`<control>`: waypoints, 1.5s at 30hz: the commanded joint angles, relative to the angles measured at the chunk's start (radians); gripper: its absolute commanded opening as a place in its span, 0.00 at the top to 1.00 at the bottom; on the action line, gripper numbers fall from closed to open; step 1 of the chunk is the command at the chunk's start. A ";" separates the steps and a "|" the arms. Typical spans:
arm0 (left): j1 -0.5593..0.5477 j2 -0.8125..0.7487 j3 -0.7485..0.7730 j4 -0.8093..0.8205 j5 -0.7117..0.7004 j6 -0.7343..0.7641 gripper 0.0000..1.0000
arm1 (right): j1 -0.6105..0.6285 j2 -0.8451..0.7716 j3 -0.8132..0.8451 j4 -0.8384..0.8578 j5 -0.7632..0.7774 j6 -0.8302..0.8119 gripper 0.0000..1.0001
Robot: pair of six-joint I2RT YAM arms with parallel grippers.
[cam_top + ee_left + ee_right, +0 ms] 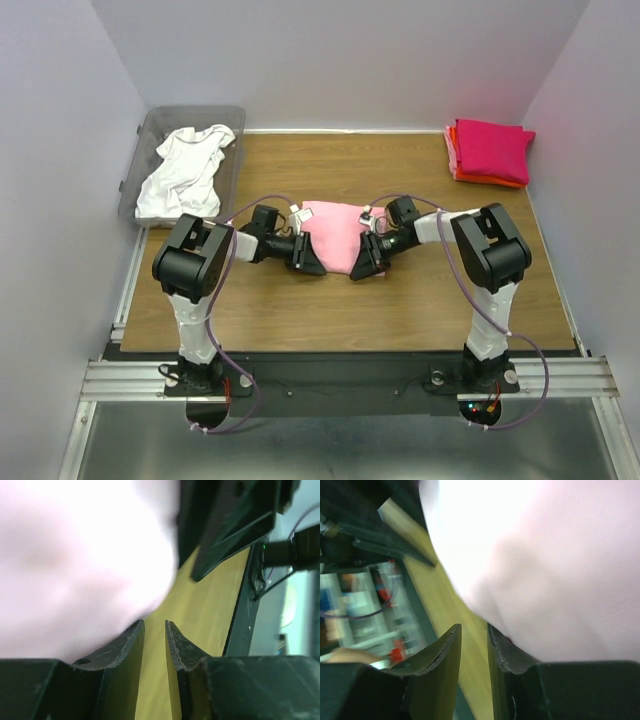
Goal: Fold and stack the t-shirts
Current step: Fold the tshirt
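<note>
Robot arms meet over the middle of the desk (420, 300). Each rises from its base on the near edge, bends at a raised elbow and runs its forearm low and inward toward the other. The left gripper (307, 258) and the right gripper (363, 262) face each other across the near side of the light pink t-shirt (333, 228), which lies folded at the desk's centre.

The left wrist camera shows the left gripper (153, 626) with its fingers (127, 640) a narrow slot apart, bare wood visible between them and nothing in their grip. Pink cloth bulges just beside the outer face of one finger, and the dark body of the other arm's tool hangs above.

The right wrist camera gives a mirror picture. The right gripper (474, 628) has its fingers (445, 652) likewise slightly parted over bare wood and holding nothing, with the shirt pressing in from the side.

In the far left corner a white t-shirt (185, 175) sits crumpled in a clear grey bin (195, 110). In the far right corner a folded magenta t-shirt (492, 145) tops a flat stack, with the orange t-shirt (485, 180) and the salmon t-shirt (450, 150) showing at its edges.

White tags (297, 213) on the wrists are too small to read.
</note>
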 commanded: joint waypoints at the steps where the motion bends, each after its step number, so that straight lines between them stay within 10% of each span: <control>1: 0.089 0.043 -0.005 0.055 0.025 -0.021 0.64 | -0.061 0.026 -0.026 0.020 0.031 -0.072 0.67; 14: 0.107 -0.190 0.157 -0.149 0.157 0.077 0.64 | -0.104 -0.235 0.114 -0.135 -0.037 -0.136 0.66; 35: 0.197 0.410 0.616 0.245 -0.116 -0.371 0.68 | -0.291 0.380 0.675 -0.083 0.171 -0.072 0.68; 45: 0.222 0.130 0.562 0.100 -0.100 -0.123 0.61 | -0.294 0.221 0.731 -0.084 0.149 -0.010 0.49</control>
